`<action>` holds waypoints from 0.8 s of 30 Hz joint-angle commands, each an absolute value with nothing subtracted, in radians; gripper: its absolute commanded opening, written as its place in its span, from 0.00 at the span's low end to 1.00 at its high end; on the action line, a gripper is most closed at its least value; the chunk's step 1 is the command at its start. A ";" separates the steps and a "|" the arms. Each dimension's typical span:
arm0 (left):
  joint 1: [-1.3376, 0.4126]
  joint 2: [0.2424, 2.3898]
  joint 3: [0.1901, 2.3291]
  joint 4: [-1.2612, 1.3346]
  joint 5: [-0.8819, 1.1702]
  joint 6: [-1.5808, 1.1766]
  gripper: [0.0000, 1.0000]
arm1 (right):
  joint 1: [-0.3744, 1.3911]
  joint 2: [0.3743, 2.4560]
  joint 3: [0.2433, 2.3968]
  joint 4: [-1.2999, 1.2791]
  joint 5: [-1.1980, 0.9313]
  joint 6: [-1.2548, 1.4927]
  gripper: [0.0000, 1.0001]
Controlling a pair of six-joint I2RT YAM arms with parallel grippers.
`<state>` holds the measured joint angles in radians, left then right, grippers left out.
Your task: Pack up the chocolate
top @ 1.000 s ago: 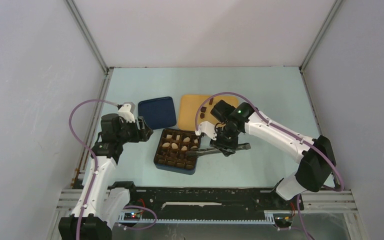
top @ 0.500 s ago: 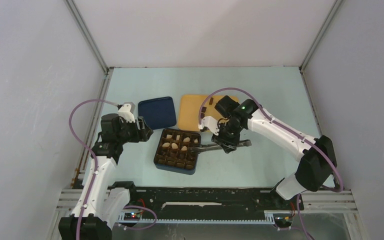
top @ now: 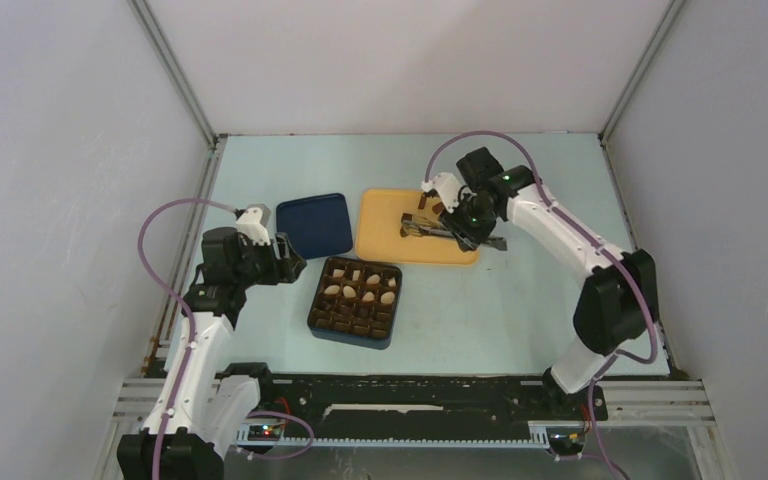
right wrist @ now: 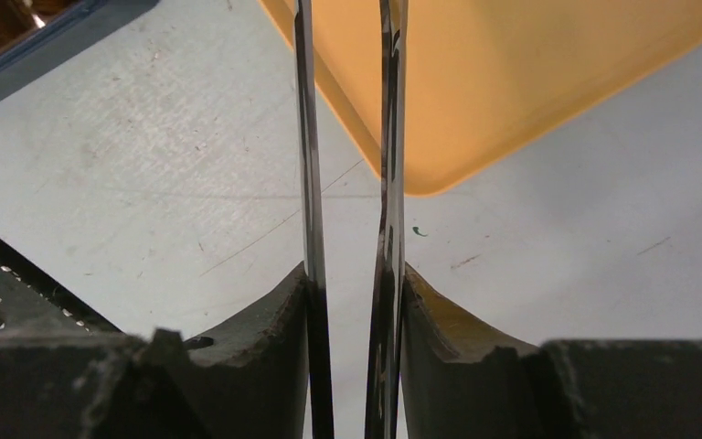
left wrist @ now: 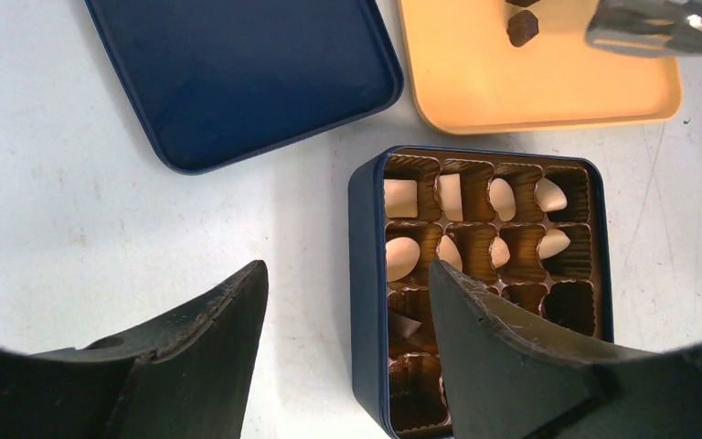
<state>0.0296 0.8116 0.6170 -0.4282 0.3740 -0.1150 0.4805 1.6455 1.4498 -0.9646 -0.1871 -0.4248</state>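
step, by my guess: fetch a dark chocolate (left wrist: 522,27) from orange tray (top: 385,245), upper centre | right gripper (right wrist: 352,302) clamped on tweezers (right wrist: 306,137), blades slightly apart | left gripper (left wrist: 347,274) apart beside box (left wrist: 362,274), cream pieces (left wrist: 402,259) inside | tip: straddle squarely, squeeze gently, lift straight

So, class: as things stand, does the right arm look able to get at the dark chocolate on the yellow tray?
Probably yes. The right hand grips tongs whose tips hover over the yellow tray, close by the dark chocolate, with nothing lying between them.
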 commanded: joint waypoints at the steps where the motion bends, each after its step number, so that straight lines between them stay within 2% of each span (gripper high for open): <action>1: 0.040 0.800 0.594 -0.399 0.394 -0.121 0.69 | 0.483 1.727 1.514 -0.943 -0.149 -0.385 0.39; 19: 0.040 0.793 0.590 -0.398 0.393 -0.117 0.70 | 0.504 1.946 1.659 -0.963 -0.135 -0.398 0.39; 24: 0.040 0.791 0.588 -0.397 0.393 -0.115 0.70 | 0.522 1.940 1.649 -0.971 -0.124 -0.402 0.29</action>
